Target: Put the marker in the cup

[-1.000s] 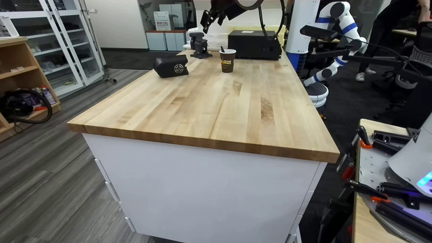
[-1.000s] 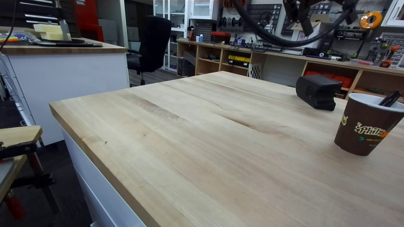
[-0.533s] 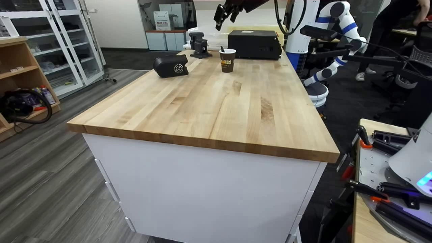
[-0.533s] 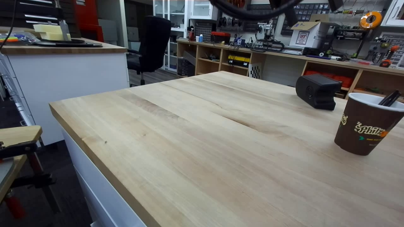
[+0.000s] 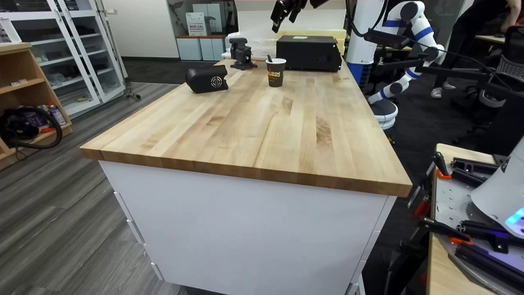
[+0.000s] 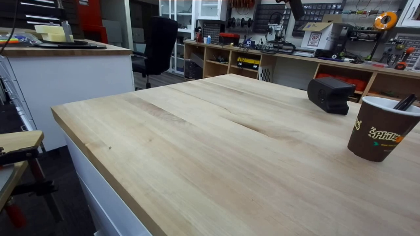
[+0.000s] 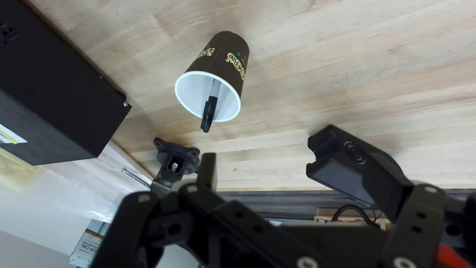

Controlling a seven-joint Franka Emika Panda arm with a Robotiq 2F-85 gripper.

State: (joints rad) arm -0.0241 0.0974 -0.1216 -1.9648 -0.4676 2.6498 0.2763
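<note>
The tool [image 5: 284, 25] has shifted right and slightly up at an exterior view's top, wide and empty; the marker [image 7: 211, 106] leans inside the cup [image 7: 224, 61]: placement looks complete.

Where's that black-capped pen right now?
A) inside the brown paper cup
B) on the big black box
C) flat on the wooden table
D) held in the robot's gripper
A: the wrist view shows the marker leaning inside the cup, its black-capped end poking out.
</note>
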